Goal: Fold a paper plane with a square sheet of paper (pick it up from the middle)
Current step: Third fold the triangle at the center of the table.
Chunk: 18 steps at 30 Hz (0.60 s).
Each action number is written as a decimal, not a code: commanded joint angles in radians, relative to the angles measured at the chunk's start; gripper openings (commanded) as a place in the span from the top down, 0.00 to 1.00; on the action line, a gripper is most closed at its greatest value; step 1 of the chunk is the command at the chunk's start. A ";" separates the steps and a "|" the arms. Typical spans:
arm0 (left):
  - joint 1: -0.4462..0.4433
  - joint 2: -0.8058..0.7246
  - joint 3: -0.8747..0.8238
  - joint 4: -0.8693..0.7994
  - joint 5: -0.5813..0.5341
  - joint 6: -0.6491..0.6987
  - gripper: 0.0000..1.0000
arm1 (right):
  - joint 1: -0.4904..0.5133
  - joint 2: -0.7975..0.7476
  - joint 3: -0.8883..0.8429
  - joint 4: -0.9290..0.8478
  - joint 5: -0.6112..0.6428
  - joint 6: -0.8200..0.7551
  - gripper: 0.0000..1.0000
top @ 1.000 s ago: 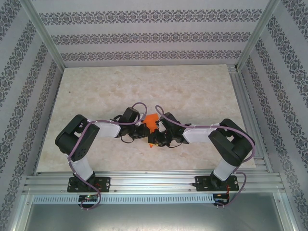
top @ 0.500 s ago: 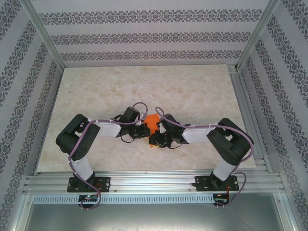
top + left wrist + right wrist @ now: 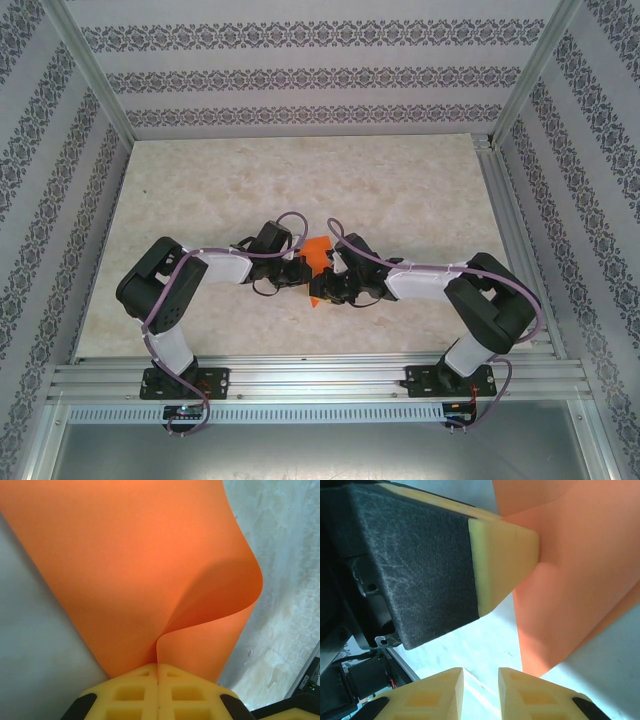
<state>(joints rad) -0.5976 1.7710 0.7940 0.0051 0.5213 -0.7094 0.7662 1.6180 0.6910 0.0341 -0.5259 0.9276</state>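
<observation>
Left claw (image 3: 158, 676): the yellow fingers (image 3: 125, 695) are pressed together, pinching an edge of the square sheet of paper (image 3: 130, 570) between their tips. The orange sheet rises away from the grip. One side curls over in a smooth loop back to the pinch line. No sharp crease is seen in the left wrist view.

Right claw (image 3: 480, 682): the fingers (image 3: 530, 695) are slightly spread, with a narrow gap between them. Pale desk (image 3: 485, 645) surface shows through the gap, and nothing is held. The sheet (image 3: 570, 580) lies just beyond these fingertips, apart from them. A yellow-tipped black finger (image 3: 502, 555) of the left claw bears on the sheet's near face.

Top external view: both arms reach inward and meet near the middle of the marbled desk (image 3: 300, 180), towards its near edge. The left claw (image 3: 298, 268) and right claw (image 3: 326, 286) are close together. The sheet (image 3: 318, 255) stands between them, with a small orange corner showing below the right claw. From this view it cannot be told whether the sheet touches the desk.

Surroundings: patterned walls (image 3: 300, 75) and an aluminium frame rail (image 3: 320, 378) along the near edge.
</observation>
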 commanded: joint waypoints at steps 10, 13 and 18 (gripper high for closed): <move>-0.006 0.027 0.021 -0.068 -0.045 0.040 0.94 | 0.040 0.085 -0.031 0.144 -0.030 0.077 0.76; -0.006 0.028 0.021 -0.068 -0.045 0.039 0.94 | 0.047 0.111 -0.034 0.144 -0.019 0.079 0.76; -0.006 0.033 0.020 -0.065 -0.041 0.038 0.94 | 0.047 0.150 -0.038 0.131 0.004 0.074 0.76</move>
<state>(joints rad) -0.5976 1.7737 0.8070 -0.0170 0.5171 -0.6975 0.8032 1.7271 0.6720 0.1646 -0.5545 0.9985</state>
